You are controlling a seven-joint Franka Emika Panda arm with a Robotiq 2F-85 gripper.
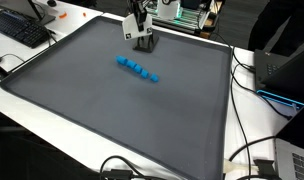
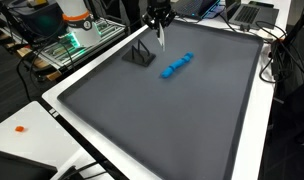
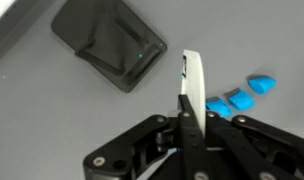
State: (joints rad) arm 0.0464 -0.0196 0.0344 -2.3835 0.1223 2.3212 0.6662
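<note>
Covering most of the white table (image 1: 239, 100), a big grey mat (image 1: 122, 115) with a raised rim is the ground for everything here. In both exterior views the arm comes down over the mat's edge nearest the robot's base. Its gripper (image 2: 158, 22) hangs above the mat, not far in from that edge. On the mat, close to the same edge, sits a black stand (image 2: 140, 53). The wrist view shows it as a dark, rounded slab (image 3: 110, 45) lying flat. Farther in toward the mat's middle lies a short row of small blue blocks (image 1: 138, 70), set slightly apart in a slanted line (image 2: 176, 67). The wrist view catches only a few of them (image 3: 237, 98). The gripper (image 3: 190, 118) has its fingers pressed together on a thin white piece (image 3: 194, 80), possibly a flat plate or a card, though the view is too coarse to be sure. The piece points down at the mat over the bare strip between the stand and the blocks. Its tip hangs clear of the mat.
</note>
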